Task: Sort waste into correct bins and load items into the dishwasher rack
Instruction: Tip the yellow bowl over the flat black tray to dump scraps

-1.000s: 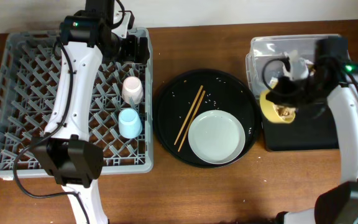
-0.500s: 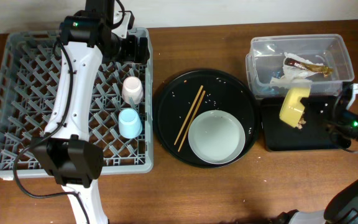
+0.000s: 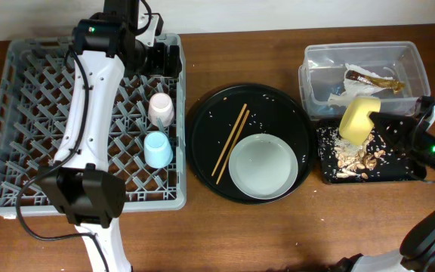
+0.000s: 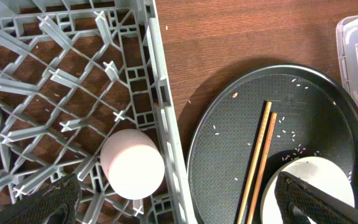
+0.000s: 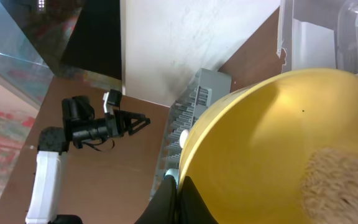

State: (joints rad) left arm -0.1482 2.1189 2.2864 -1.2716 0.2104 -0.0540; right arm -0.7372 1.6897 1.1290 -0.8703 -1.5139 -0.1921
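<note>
My right gripper (image 3: 390,127) is closed on the rim of the yellow bowl (image 3: 358,119). The bowl hangs steeply tipped, on the side of my jaws that faces the large round black tray (image 3: 202,128). Under the bowl, just right of the round tray, the shallow black tray (image 3: 410,172) carries a scatter of beige food scraps (image 3: 351,156). Behind it, also right of the round tray, the clear tub (image 3: 418,57) holds the snack wrapper (image 3: 374,78).

My left gripper (image 4: 179,205) is spread wide and holds nothing. It hovers over the edge of the dishwasher rack (image 3: 21,113), left of the round tray.

Only the overhead view shows the spilled scraps, but my right wrist view also shows the blue cup (image 3: 158,149) in the rack. My right wrist view is filled at the lower right by the bowl's inside, with a patch of scraps clinging there and one dark finger (image 5: 178,199) at the rim. My left wrist view shows the pink cup (image 4: 132,163) base up in the rack. On the round tray it shows the chopsticks (image 4: 258,163) lying side by side next to the plate (image 4: 309,186).
</note>
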